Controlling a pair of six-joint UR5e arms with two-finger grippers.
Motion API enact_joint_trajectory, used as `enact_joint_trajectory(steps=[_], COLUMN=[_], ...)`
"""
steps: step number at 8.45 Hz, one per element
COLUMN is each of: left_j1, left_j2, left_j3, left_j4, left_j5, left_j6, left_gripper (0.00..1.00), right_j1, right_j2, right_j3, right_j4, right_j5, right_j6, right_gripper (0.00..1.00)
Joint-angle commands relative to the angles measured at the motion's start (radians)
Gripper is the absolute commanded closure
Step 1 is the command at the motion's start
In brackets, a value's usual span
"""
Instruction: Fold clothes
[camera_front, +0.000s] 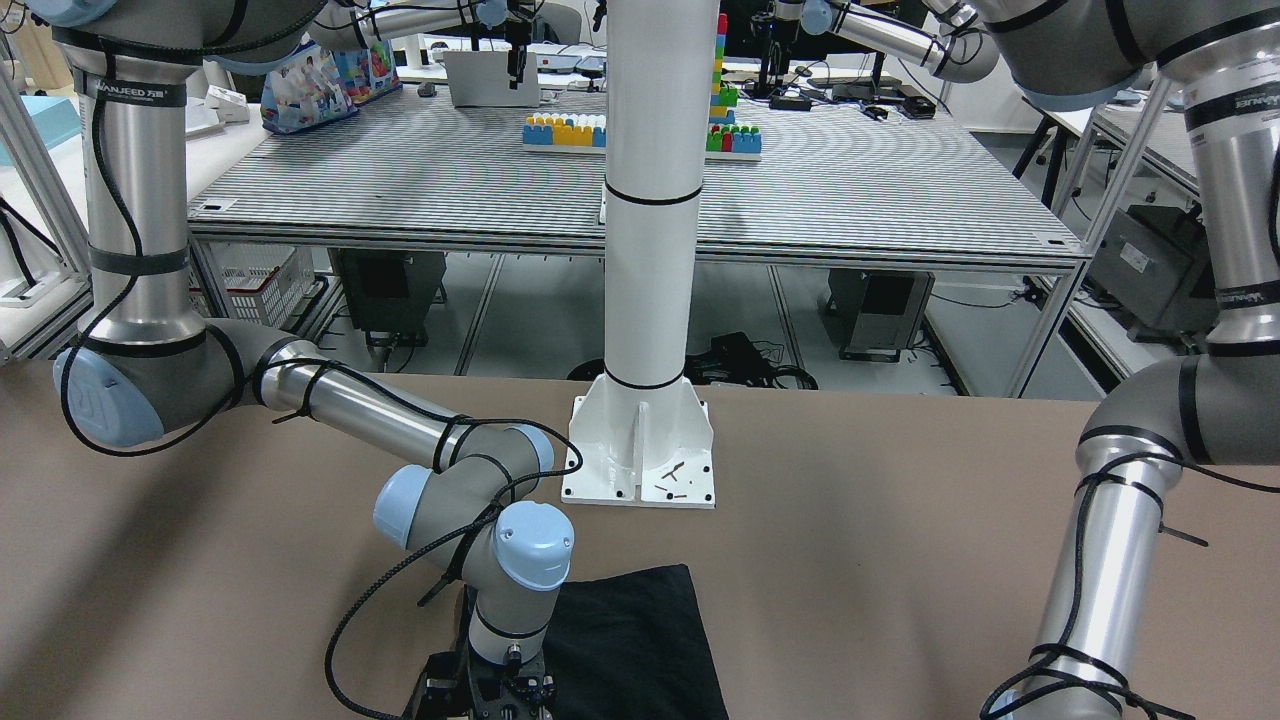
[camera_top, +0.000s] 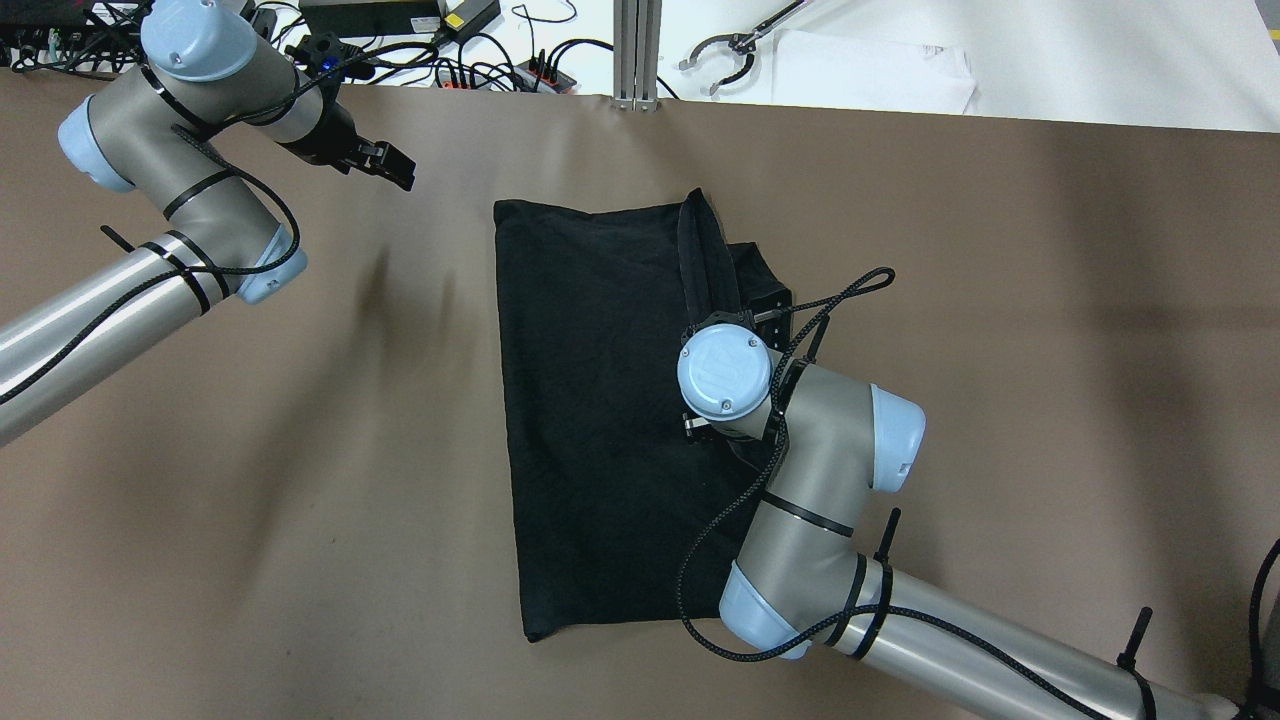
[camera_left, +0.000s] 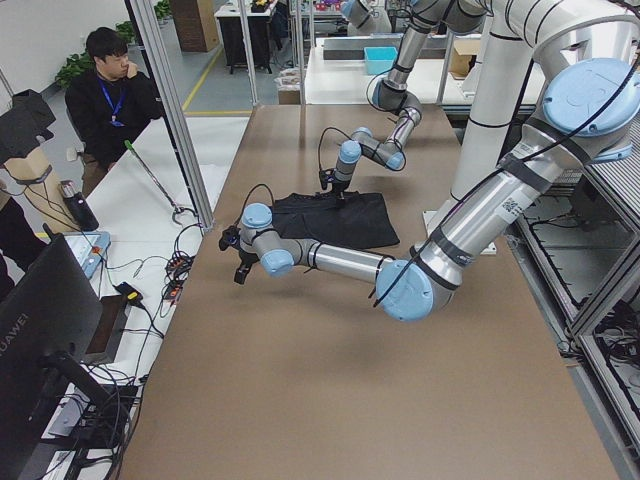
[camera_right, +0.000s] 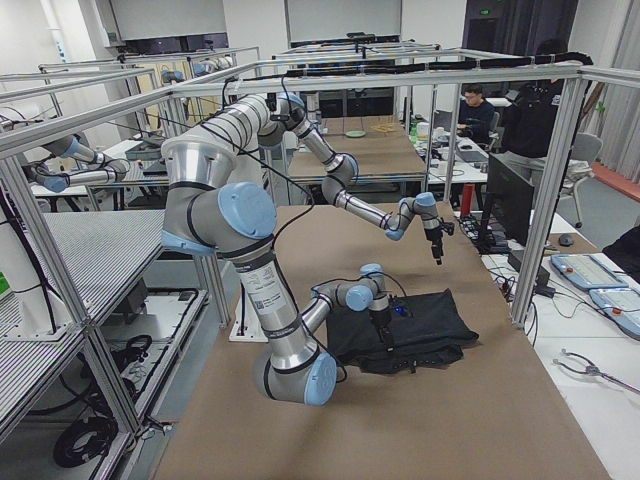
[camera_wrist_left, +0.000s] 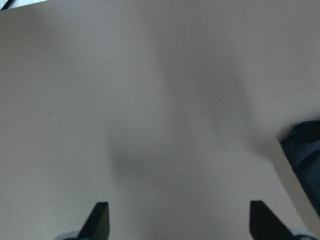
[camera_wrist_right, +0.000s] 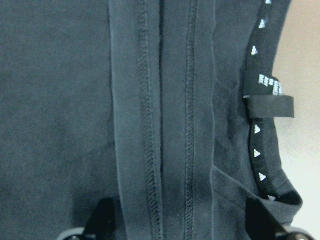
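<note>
Left end effector (camera_wrist_left: 179, 211) released over table (camera_wrist_left: 150, 100); right end effector (camera_wrist_right: 179, 209) released over black garment (camera_top: 600, 400); tape (camera_wrist_right: 257, 131) lettering unreadable.

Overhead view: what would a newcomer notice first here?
The black garment lies flat in the middle of the brown table, with its right edge rumpled and a fold standing up. The right gripper points down, open, over that rumpled edge. The left gripper hangs open above bare table off to the garment's left, near the far edge.
</note>
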Motion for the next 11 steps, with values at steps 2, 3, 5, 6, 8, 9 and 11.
enact_joint_trajectory(steps=[2, 3, 5, 6, 8, 9, 11], left_j1=[0.001, 0.001, 0.001, 0.0, 0.0, 0.0, 0.0], left_j2=[-0.001, -0.001, -0.001, -0.001, -0.001, 0.002, 0.002], left_j3=[0.0, 0.0, 0.0, 0.0, 0.0, 0.0, 0.0], left_j4=[0.0, 0.0, 0.0, 0.0, 0.0, 0.0, 0.0], left_j5=[0.0, 0.0, 0.0, 0.0, 0.0, 0.0, 0.0], left_j6=[0.0, 0.0, 0.0, 0.0, 0.0, 0.0, 0.0], left_gripper=[0.0, 0.0, 0.0, 0.0, 0.0, 0.0, 0.0], right_j1=[0.041, 0.05, 0.085, 0.085, 0.087, 0.087, 0.094], right_j2=[-0.025, -0.053, -0.082, -0.094, -0.081, -0.038, 0.025], right_j3=[0.003, 0.006, 0.006, 0.006, 0.009, 0.009, 0.006], right_j4=[0.003, 0.041, 0.074, 0.078, 0.083, 0.081, 0.078], right_j5=[0.0, 0.003, 0.013, 0.013, 0.014, 0.019, 0.019], right_j6=[-0.057, -0.061, -0.084, -0.084, -0.083, -0.075, -0.061], right_gripper=[0.07, 0.07, 0.07, 0.07, 0.07, 0.07, 0.07])
